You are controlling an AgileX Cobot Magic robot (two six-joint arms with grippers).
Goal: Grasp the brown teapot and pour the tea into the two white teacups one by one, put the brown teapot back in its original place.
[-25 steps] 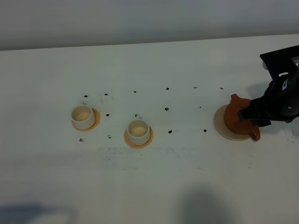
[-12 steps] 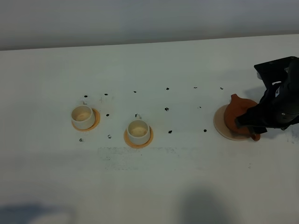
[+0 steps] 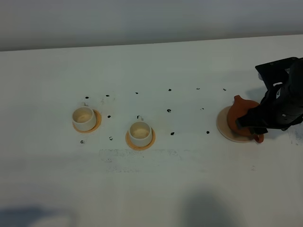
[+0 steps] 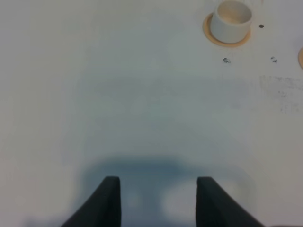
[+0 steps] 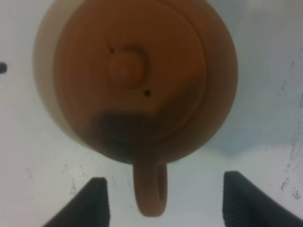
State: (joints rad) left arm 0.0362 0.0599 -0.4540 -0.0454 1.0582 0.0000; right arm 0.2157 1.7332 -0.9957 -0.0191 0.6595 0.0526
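The brown teapot [image 3: 238, 117] stands on the pale beige disc [image 3: 223, 126] at the right of the table. My right gripper [image 3: 252, 125] hovers over its handle side. In the right wrist view the teapot [image 5: 142, 71] is seen from above. Its loop handle [image 5: 150, 189] lies between my open fingers [image 5: 92, 203], apart from both. The two white teacups [image 3: 84, 117] [image 3: 140, 133] stand on orange-tan coasters at the left and middle. Their insides look cream, with no dark tea showing. The left gripper [image 4: 158, 203] is open and empty over bare table, with one cup [image 4: 231, 18] far ahead.
Small black marks [image 3: 169, 110] dot the white table between the cups and the teapot. The orange-tan coasters [image 3: 97, 124] [image 3: 130, 141] lie under the cups. The table's far edge [image 3: 151, 43] meets a grey wall.
My right gripper has shifted slightly toward the table's front and settled over the teapot's handle side. The teapot, cups and left arm have not moved.
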